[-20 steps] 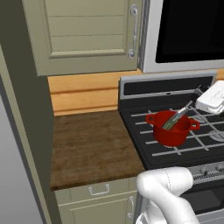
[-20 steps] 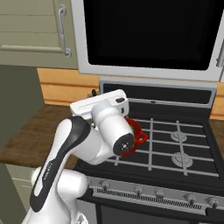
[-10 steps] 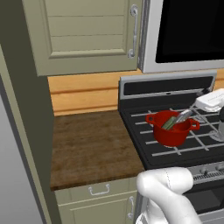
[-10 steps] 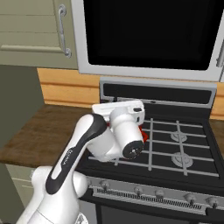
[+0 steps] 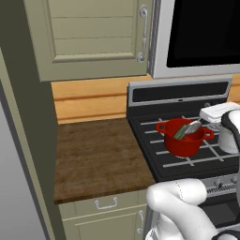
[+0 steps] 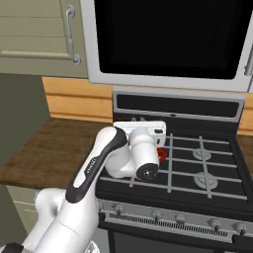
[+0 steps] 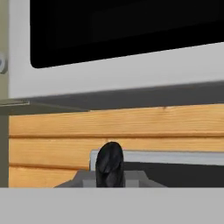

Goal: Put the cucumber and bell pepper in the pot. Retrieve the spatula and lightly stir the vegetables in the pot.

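Most of pot [image 5: 183, 143] hidden behind arm in right base view; jaws closed on spatula [image 5: 186, 130].

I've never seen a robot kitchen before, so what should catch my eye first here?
The bright red pot on the black stove, front left burner, with the spatula leaning out of it. Then the white arm bent low over that stove, and the big dark microwave above.

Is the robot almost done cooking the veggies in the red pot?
Nearly, it seems. The spatula leans in the pot on the stove, its handle toward the robot's hand, so stirring looks under way. I cannot see the vegetables inside. Any stirring left remains.
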Motion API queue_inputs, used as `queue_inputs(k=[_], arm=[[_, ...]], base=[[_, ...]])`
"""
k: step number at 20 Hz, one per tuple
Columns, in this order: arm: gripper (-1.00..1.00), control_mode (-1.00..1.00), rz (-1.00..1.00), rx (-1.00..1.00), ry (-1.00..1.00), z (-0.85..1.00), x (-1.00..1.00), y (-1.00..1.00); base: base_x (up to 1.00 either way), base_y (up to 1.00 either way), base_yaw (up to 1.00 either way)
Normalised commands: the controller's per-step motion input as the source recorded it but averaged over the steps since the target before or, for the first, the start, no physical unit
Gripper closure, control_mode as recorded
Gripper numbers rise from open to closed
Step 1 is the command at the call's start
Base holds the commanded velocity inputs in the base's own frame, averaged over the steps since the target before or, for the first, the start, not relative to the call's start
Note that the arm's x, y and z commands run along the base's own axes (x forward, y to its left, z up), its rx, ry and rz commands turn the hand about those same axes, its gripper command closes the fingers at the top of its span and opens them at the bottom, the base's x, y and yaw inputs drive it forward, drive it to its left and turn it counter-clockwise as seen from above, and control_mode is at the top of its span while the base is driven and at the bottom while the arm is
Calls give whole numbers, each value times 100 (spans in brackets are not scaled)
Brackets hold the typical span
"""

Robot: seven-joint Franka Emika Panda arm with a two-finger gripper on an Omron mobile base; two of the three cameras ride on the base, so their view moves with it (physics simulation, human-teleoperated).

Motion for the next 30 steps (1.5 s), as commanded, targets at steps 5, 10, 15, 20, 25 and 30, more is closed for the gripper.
queue_inputs(k=[5,10,15,20,25,30], arm=[[100,-100,-8,2,1,-38,50,-5],[100,-100,-6,4,7,-37,37,-4],[100,-100,-5,4,8,-30,28,-4],[100,-100,-4,1,3,-43,10,-3],[100,-100,0,0,-2,-48,-23,-13],[100,-100,5,7,-12,-28,-27,-4]], base=[[0,0,0],[0,0,0],[0,0,0],[0,0,0],[0,0,0],[0,0,0]])
